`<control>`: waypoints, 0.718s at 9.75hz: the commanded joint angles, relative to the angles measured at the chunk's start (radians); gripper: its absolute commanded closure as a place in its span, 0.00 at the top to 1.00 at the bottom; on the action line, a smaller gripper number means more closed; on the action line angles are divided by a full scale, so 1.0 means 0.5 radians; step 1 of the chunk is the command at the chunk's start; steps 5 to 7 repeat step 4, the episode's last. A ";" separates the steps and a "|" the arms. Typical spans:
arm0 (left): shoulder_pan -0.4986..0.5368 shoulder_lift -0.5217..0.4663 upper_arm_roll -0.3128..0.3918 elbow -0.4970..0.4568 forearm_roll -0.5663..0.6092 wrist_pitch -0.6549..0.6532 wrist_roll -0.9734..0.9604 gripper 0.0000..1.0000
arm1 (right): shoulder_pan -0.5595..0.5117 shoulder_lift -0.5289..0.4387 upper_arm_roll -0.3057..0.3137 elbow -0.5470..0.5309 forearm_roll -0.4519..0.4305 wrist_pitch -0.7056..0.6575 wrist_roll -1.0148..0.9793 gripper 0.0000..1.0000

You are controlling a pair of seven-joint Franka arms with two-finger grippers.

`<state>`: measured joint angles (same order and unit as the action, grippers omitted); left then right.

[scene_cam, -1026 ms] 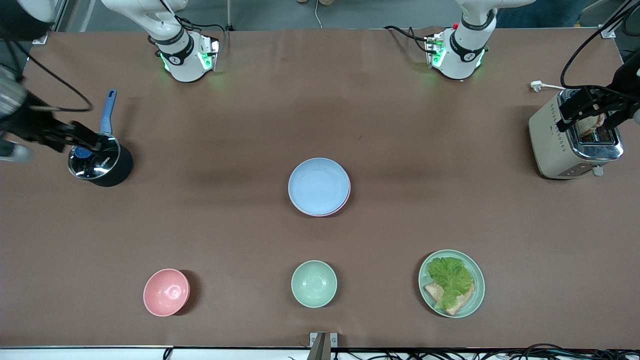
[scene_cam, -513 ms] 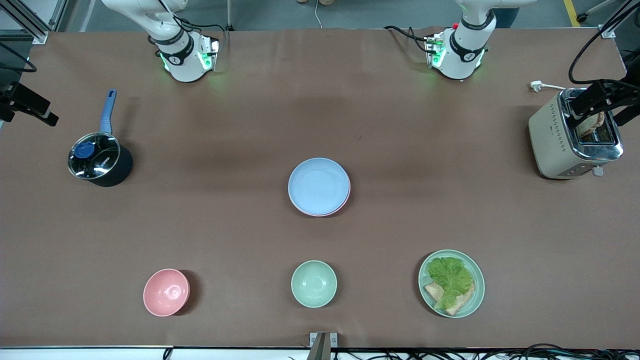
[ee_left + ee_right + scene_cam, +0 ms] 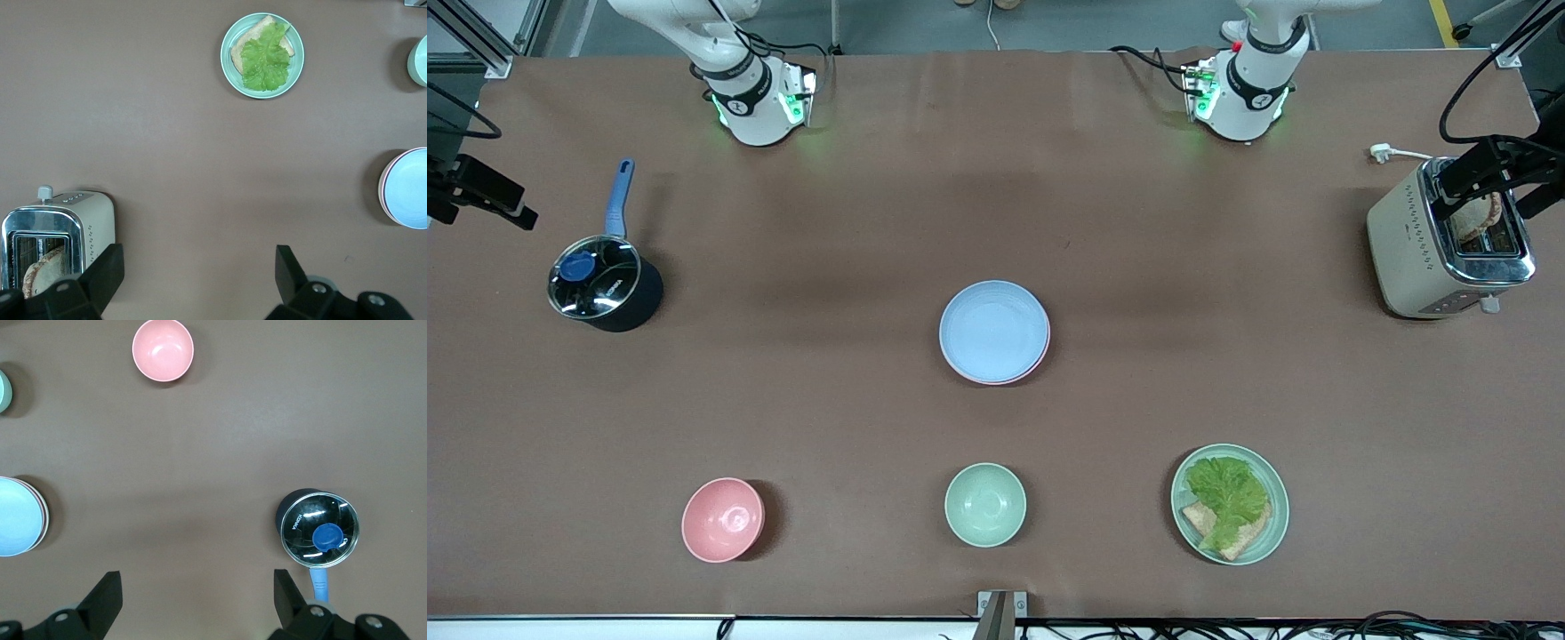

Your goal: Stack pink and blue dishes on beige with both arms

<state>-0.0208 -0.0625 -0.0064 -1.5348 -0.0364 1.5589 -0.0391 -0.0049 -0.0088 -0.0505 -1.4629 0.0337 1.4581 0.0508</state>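
Note:
A light blue plate lies on top of a stack at the middle of the table. The pale pink plate's rim peeks out from under it. No beige plate shows; anything under the pink one is hidden. Both wrist views catch the stack at their edge: blue plate, pink rim. My left gripper hangs open and empty high over the toaster. My right gripper hangs open and empty at the right arm's end of the table, beside the pot.
A dark pot with glass lid and blue handle stands at the right arm's end. A cream toaster holding bread stands at the left arm's end. Nearer the camera sit a pink bowl, mint bowl and mint plate with lettuce and bread.
My right gripper has moved off the pot toward the table's end. My left gripper has shifted slightly over the toaster. The stack has not moved.

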 commanded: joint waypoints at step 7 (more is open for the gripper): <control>-0.014 0.027 0.010 -0.023 -0.001 -0.037 0.026 1.00 | -0.015 0.005 0.021 0.030 -0.043 -0.042 -0.019 1.00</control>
